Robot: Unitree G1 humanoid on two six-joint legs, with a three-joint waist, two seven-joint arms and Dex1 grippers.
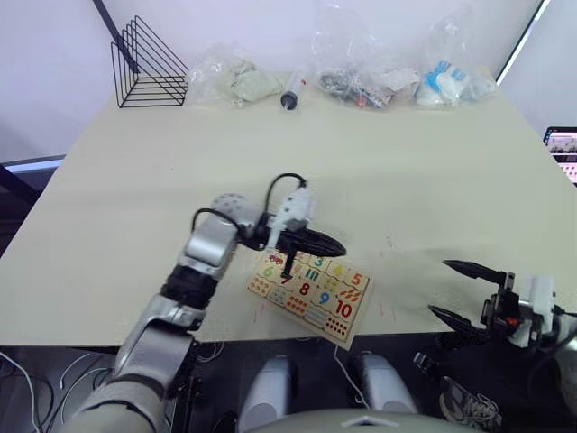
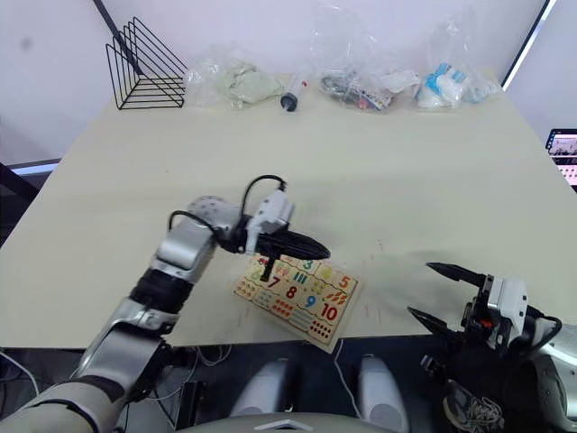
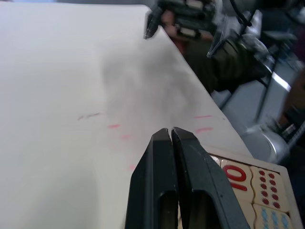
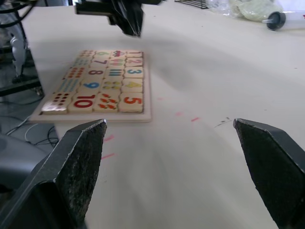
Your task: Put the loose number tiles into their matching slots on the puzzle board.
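Observation:
The puzzle board (image 1: 311,293) lies at a slant by the table's front edge, and the right wrist view has it too (image 4: 62,98). Number tiles 1 to 5 (image 4: 133,71) sit in the slots along its far row; I see none lying loose on the table. My left gripper (image 1: 339,247) hovers shut and empty just above the board's far edge, its fingers (image 3: 162,157) pressed together. My right gripper (image 1: 439,287) stands wide open and empty at the table's front edge, to the right of the board, with its fingertips toward it.
At the table's back stand a black wire rack (image 1: 149,65), crumpled plastic bags (image 1: 236,81), a syringe (image 1: 292,92) and more bags (image 1: 361,86). Small red marks (image 4: 186,117) dot the tabletop right of the board. A screen (image 1: 563,149) stands off the table's right side.

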